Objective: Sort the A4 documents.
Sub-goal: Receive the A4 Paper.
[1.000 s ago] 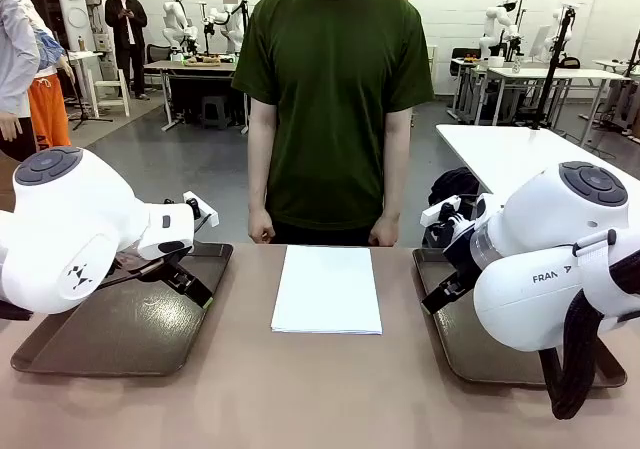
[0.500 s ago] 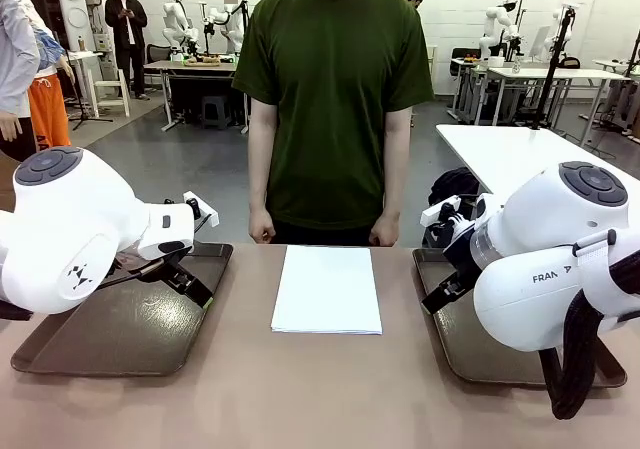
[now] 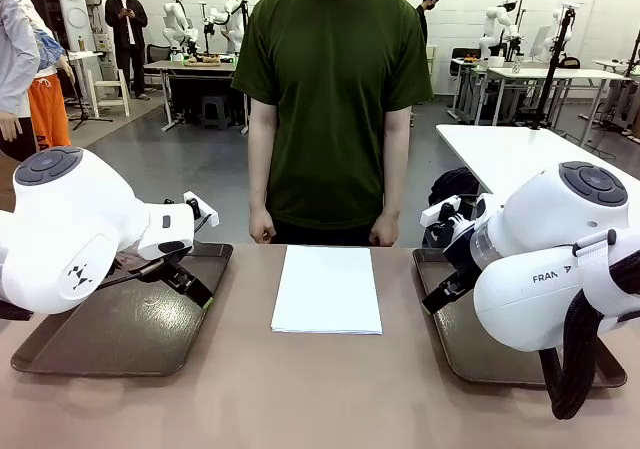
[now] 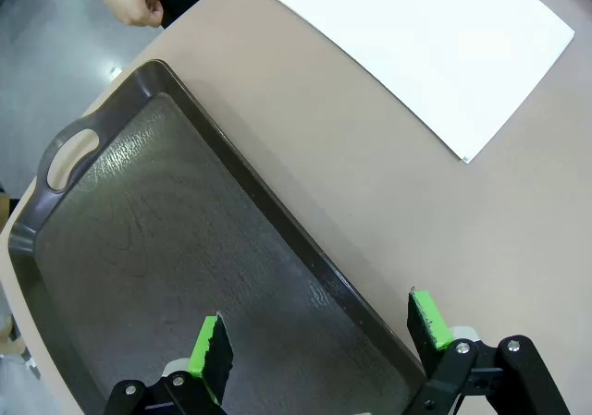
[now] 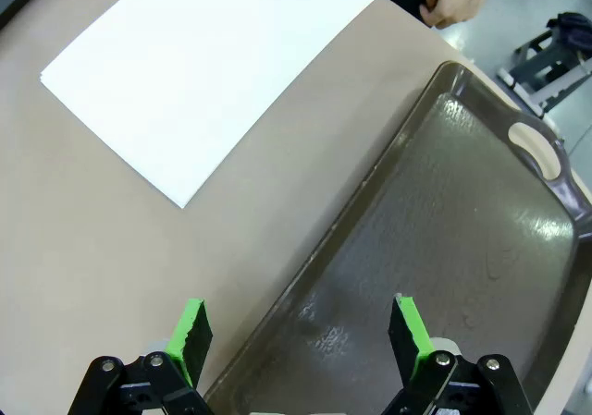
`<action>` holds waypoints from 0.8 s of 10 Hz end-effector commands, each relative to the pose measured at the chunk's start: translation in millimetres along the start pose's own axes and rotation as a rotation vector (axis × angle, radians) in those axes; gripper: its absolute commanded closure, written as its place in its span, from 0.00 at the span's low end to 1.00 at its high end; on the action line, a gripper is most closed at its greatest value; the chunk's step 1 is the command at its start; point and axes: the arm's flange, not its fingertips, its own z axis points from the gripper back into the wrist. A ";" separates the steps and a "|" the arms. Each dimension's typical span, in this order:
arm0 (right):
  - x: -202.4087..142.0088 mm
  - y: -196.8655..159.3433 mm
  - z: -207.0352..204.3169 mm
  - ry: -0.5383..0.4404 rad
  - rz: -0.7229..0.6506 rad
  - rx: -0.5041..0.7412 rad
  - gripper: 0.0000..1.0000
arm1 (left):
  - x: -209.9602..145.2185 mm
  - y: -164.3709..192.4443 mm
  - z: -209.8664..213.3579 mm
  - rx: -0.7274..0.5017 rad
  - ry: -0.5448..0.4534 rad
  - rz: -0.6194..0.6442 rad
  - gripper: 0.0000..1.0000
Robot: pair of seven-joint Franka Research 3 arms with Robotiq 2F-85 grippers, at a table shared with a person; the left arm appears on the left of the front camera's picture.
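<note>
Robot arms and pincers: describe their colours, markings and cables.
The left arm and right arm have bulky rounded white shells with dark grey round caps. The right arm bears dark lettering beginning FRAN and a black ribbed cable. The left pincer and right pincer are black with bright green pads.

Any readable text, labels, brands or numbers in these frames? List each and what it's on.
"FRAN" then "A": on the right arm, on its white housing; the letters between are covered.
Dark logo mark on the left arm: a symbol, no letters.
A4 documents: look blank, no print to read.
Nothing else legible.
</note>
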 end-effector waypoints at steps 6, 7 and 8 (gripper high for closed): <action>-8.5 -21.4 26.5 -0.078 -0.009 0.093 0.00 | -4.6 8.4 19.3 -0.045 -0.048 0.012 0.00; -18.0 -43.4 44.6 -0.132 -0.012 0.117 0.00 | -8.9 20.6 40.6 -0.071 -0.095 0.044 0.00; -28.0 -62.4 57.0 -0.156 -0.018 0.119 0.00 | -13.2 31.3 63.3 -0.079 -0.151 0.063 0.00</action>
